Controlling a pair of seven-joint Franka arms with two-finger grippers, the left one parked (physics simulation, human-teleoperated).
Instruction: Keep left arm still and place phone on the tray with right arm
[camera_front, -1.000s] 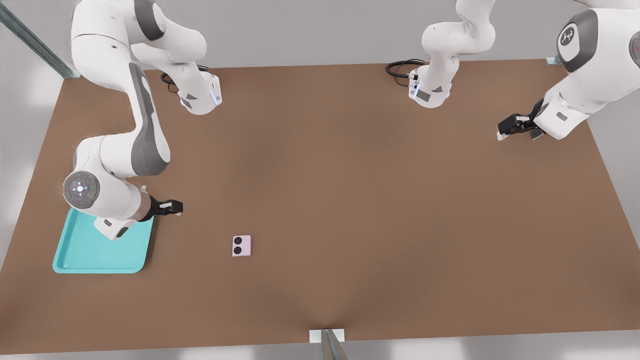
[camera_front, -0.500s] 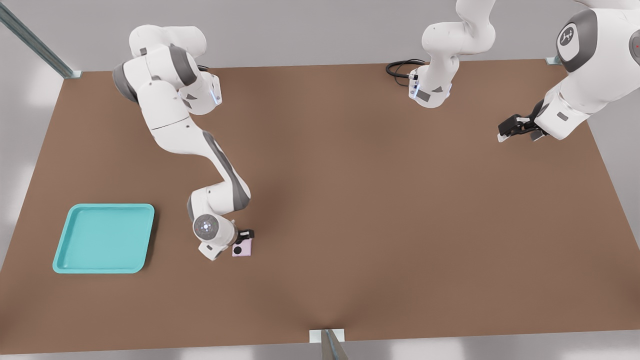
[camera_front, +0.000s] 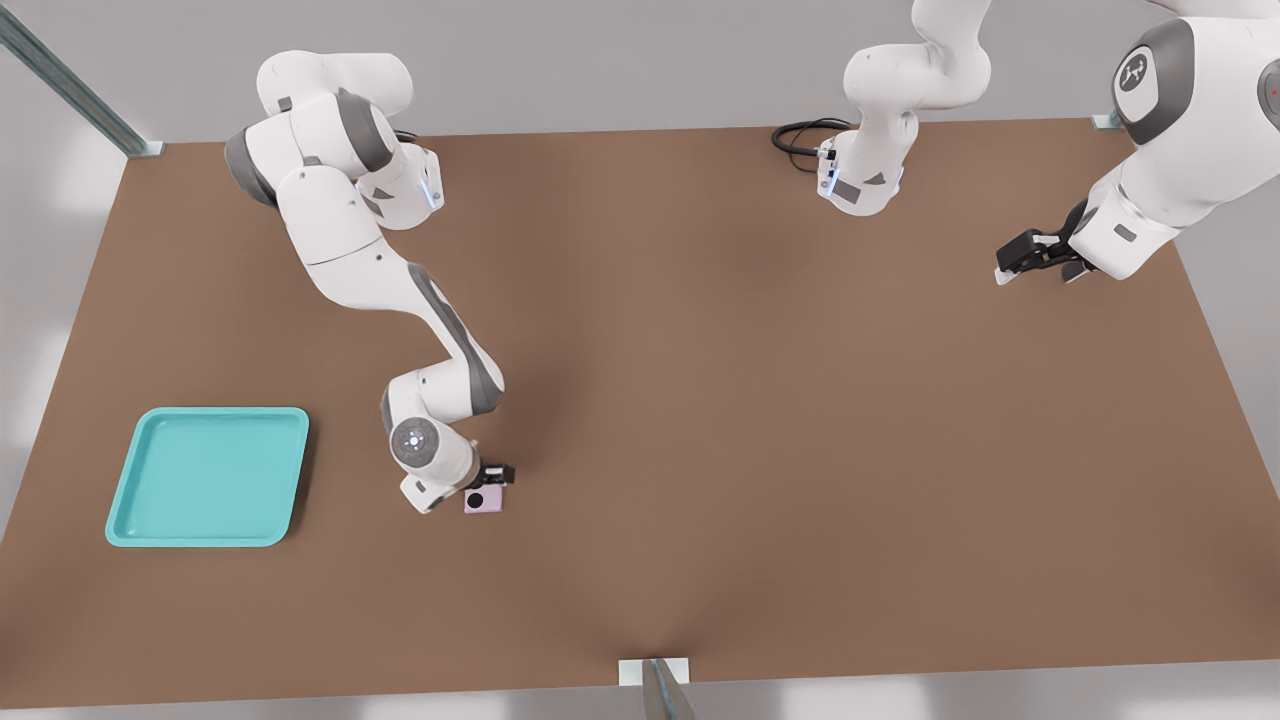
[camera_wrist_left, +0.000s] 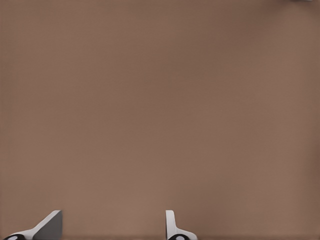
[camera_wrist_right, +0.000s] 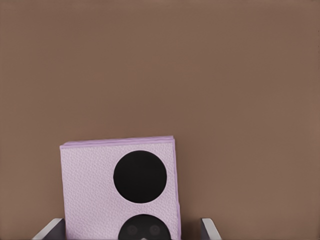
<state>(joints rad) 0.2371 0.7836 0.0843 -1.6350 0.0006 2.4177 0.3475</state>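
The phone (camera_front: 485, 501) is a small pale lilac slab with two black round lenses, lying flat on the brown table (camera_front: 720, 420). My gripper (camera_front: 494, 474) sits right over its far edge, fingers pointing down. In the right wrist view the phone (camera_wrist_right: 120, 195) lies between the two fingertips (camera_wrist_right: 210, 229) of my gripper (camera_wrist_right: 132, 233), which is open and straddles it; a gap shows on one side. The turquoise tray (camera_front: 207, 478) rests empty at the front view's left, well apart from the phone.
The parked arm's gripper (camera_front: 1030, 255) hangs over the table's far right. Two arm bases (camera_front: 400, 195) (camera_front: 860, 180) and a black cable (camera_front: 800, 135) stand along the back edge. A metal bracket (camera_front: 655, 680) sits at the near edge.
The working arm swung from above the tray toward the front view's right and came down over the phone. In the last half second it only shifted slightly. The phone and tray stayed put.
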